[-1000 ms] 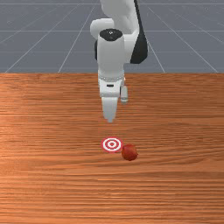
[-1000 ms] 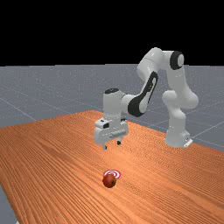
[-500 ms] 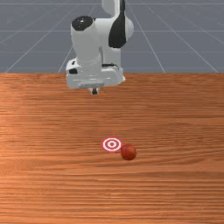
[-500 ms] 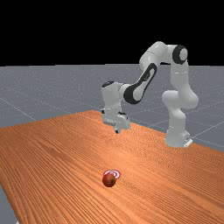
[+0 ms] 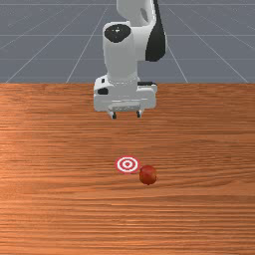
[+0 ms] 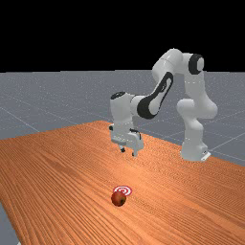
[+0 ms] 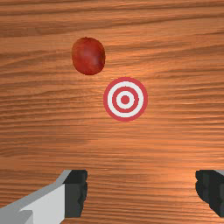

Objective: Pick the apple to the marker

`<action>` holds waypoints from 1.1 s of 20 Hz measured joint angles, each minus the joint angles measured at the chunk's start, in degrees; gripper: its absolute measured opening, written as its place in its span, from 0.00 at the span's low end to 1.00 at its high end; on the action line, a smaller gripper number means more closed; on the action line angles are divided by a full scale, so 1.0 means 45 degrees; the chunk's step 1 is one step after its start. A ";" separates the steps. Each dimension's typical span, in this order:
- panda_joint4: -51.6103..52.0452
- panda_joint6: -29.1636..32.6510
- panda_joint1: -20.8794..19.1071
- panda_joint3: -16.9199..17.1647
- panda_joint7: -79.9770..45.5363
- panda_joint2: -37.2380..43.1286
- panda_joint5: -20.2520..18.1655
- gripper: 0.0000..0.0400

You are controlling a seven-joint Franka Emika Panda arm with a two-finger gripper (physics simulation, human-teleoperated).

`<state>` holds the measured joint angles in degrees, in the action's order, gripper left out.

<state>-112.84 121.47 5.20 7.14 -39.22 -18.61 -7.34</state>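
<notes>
The wooden counter [image 5: 50,209] spreads beneath everything, grained in orange-brown. Over it reaches the white arm [image 6: 197,110], its upper part cut off by the front view's top edge. The gripper [image 5: 127,115] at its end is open wide, bare wood showing between its fingers [image 7: 75,194]; it is empty, above the counter and well apart from the apple [image 5: 148,175]. In the wrist view both fingers are partly cut off by the picture's edges, their dark tips in sight.

The marker [image 5: 127,164], a flat disc of red and white rings, lies on the counter, nearer the gripper than the apple is. In the far view the apple hides part of its rim.

The red apple, smallest of all, sits just beside the marker, toward the front view's right and closer to that camera. The two seem narrowly apart.
</notes>
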 joint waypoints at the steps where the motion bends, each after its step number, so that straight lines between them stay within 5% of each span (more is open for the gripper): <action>1: 0.0832 -0.0068 0.0061 -0.0114 -0.0061 -0.0706 -0.0108 0.95; 10: 0.8193 -0.0900 0.0466 -0.0635 -0.1652 -0.7517 -0.0576 1.00; 16: 1.0345 -0.2004 0.0377 -0.0551 -0.2189 -0.9168 -0.0547 1.00; 17: 1.0352 -0.2166 0.0379 -0.0556 -0.2220 -0.9189 -0.0546 0.70; 22: 0.9034 -0.2444 0.0421 -0.0527 -0.2127 -0.8230 -0.0511 0.69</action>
<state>-72.19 110.48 7.10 4.77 -48.80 -55.64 -9.64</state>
